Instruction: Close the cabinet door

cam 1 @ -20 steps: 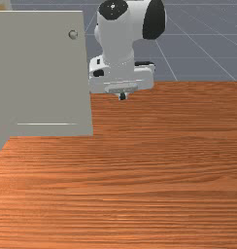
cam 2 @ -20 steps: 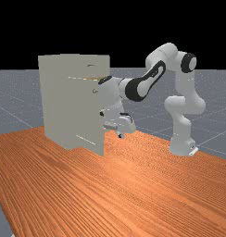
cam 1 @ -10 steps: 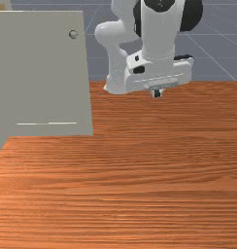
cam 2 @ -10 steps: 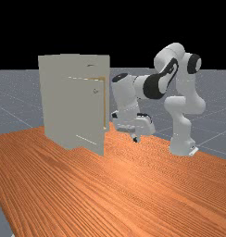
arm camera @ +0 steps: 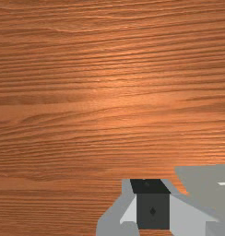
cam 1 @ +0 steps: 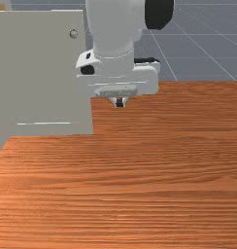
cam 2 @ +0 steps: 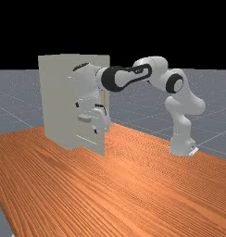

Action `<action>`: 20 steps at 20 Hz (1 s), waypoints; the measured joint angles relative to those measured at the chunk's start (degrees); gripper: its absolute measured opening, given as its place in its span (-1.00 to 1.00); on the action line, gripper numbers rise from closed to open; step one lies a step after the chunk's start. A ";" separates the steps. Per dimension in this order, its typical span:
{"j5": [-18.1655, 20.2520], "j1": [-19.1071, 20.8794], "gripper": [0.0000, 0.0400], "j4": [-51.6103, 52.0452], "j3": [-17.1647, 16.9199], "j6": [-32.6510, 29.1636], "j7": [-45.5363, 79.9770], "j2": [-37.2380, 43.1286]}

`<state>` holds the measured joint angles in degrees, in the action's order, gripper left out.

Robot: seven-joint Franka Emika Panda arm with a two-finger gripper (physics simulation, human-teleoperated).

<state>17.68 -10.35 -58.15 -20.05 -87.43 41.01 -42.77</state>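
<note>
The grey cabinet door (cam 1: 40, 78) stands ajar at the front view's left, its round knob (cam 1: 73, 33) near the top of its free edge. My gripper (cam 1: 120, 103) points down just to the front view's right of that edge, fingertips together, holding nothing. Part of my hand overlaps the edge there. In the far view my gripper (cam 2: 96, 131) hangs in front of the door (cam 2: 89, 142)'s lower part; my hand hides the knob. In the wrist view the door's corner (arm camera: 206, 184) lies beside my gripper (arm camera: 152, 203). Whether hand and door touch, I cannot tell.
The cabinet body (cam 2: 54, 102) rises at the far view's left, behind the door. Wooden tabletop (cam 1: 164, 170) stretches below and to the front view's right of my hand.
Over the last second my hand swung to the front view's right, then back left and closer to that camera. In the far view it now overlaps the door. The door looks practically unmoved.
</note>
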 joint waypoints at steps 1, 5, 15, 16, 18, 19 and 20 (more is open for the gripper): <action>-0.02 0.02 -1.00 -0.05 -0.24 -1.60 0.07 0.27; 0.06 3.38 -1.00 16.71 0.42 5.20 2.11 -7.18; -11.12 0.73 -1.00 -42.97 -12.94 -23.71 -5.00 27.49; -12.41 0.39 -1.00 -47.80 -14.15 -24.81 -5.22 31.67; -14.28 -0.31 -1.00 -55.02 -16.93 -25.81 -5.29 37.74; -14.80 -0.53 -1.00 -57.49 -18.55 -26.97 -6.27 39.37; -15.11 -0.84 -1.00 -59.43 -20.41 -28.52 -6.96 40.22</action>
